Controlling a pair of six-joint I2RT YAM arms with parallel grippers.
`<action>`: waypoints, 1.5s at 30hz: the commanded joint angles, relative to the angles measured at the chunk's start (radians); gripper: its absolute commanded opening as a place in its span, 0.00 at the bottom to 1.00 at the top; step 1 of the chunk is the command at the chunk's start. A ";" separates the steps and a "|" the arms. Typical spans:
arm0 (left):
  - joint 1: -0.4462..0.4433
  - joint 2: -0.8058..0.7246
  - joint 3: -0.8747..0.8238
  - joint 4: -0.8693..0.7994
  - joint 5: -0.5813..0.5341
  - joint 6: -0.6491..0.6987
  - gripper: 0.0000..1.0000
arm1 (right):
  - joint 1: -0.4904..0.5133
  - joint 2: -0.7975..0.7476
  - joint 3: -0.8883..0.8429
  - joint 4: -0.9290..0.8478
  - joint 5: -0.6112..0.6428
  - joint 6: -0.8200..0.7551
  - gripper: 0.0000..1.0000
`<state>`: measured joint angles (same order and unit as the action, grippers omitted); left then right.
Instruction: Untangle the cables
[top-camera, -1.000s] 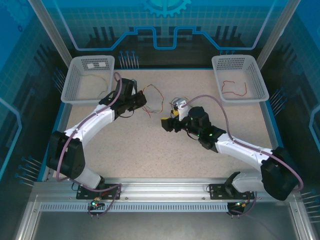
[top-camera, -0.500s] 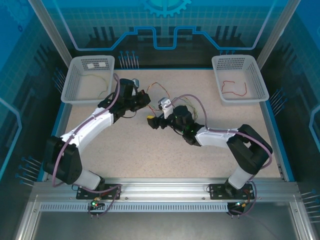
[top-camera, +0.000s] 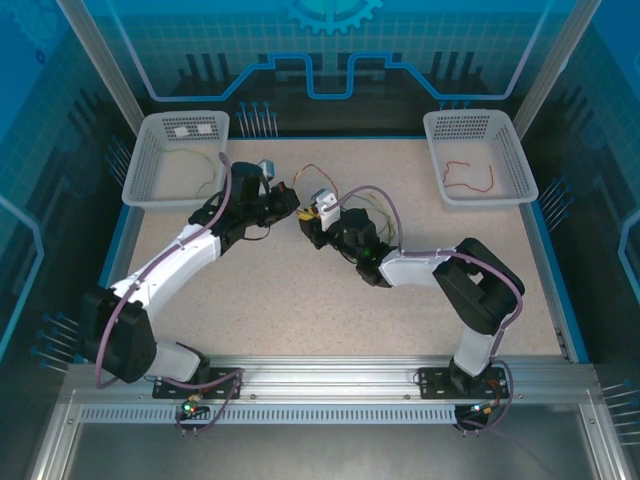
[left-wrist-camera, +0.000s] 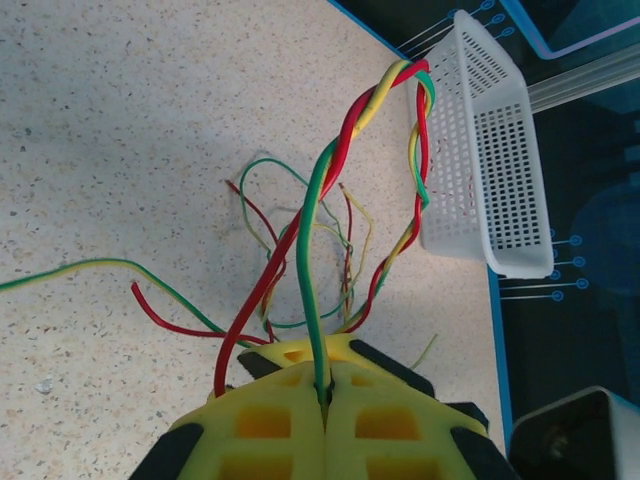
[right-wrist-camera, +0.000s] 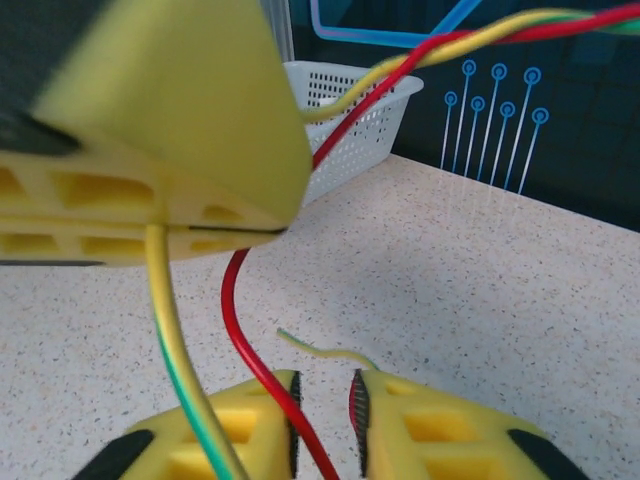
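several cables (top-camera: 318, 188) lie tangled on the table (top-camera: 300, 300) at its far centre, between the left gripper (top-camera: 288, 197) and the right gripper (top-camera: 306, 222). in the left wrist view, red, green and yellow strands are twisted into one rope (left-wrist-camera: 352, 125). its long axis runs away from the fingers and rises off the table to a bend, then comes back down in a second twisted run. loose ends fan out over the surface below, and one yellow-green end (left-wrist-camera: 90, 265) points off to the side. the left gripper's yellow pads (left-wrist-camera: 270, 425) are pressed together, clamped on the cables where a yellow-green strand enters the seam. the right gripper faces it at close range. its pads (right-wrist-camera: 430, 430) stand a narrow gap apart, with a red strand (right-wrist-camera: 230, 300) running through the gap beside one pad. whether that strand is pinched cannot be told. the left basket (top-camera: 140, 165), white mesh, at the far left corner, holds one thin yellow-green cable (top-camera: 205, 165) in a loose curl. the right basket (top-camera: 515, 150), at the far right corner, holds one red cable (top-camera: 468, 180) in a wavy loop.
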<state>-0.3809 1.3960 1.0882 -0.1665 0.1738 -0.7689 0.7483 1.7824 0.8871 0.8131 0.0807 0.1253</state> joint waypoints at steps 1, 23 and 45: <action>0.013 -0.053 -0.025 0.047 0.035 -0.033 0.00 | 0.013 -0.007 -0.002 0.042 0.020 -0.007 0.12; 0.161 -0.145 -0.105 0.028 0.043 0.042 0.00 | 0.007 -0.312 -0.193 -0.199 -0.006 -0.057 0.00; 0.266 -0.158 -0.177 -0.029 -0.121 0.198 0.00 | -0.332 -0.782 -0.317 -0.566 -0.015 0.029 0.00</action>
<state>-0.1768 1.2636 0.9306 -0.1745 0.2382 -0.5926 0.4862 1.0569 0.5751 0.3305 -0.0185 0.1204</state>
